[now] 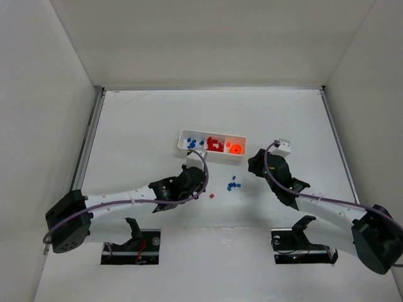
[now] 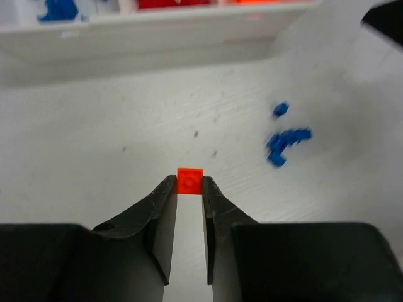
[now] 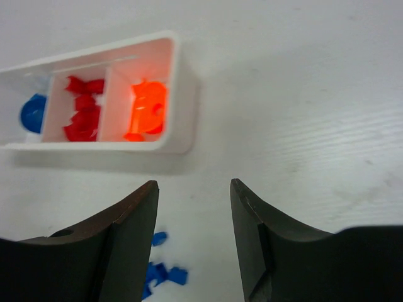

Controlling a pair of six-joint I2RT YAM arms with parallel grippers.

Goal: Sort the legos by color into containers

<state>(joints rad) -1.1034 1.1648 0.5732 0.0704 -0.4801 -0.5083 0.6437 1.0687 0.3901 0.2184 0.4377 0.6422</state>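
The white three-compartment tray (image 1: 183,143) holds blue bricks on the left, red in the middle and orange pieces (image 1: 235,148) on the right. My left gripper (image 2: 189,184) is shut on a small orange-red brick (image 2: 189,180), pinched at the fingertips well above the table; the same brick shows in the top view (image 1: 211,195). The tray's near wall (image 2: 157,31) lies ahead of it. A cluster of blue bricks (image 1: 234,185) lies on the table to its right (image 2: 284,141). My right gripper (image 3: 194,189) is open and empty, above the table near the tray's orange end (image 3: 182,94).
The loose blue bricks also show low in the right wrist view (image 3: 162,272), between the two arms. White walls enclose the table on the left, right and back. Two black mounts (image 1: 132,242) sit at the near edge.
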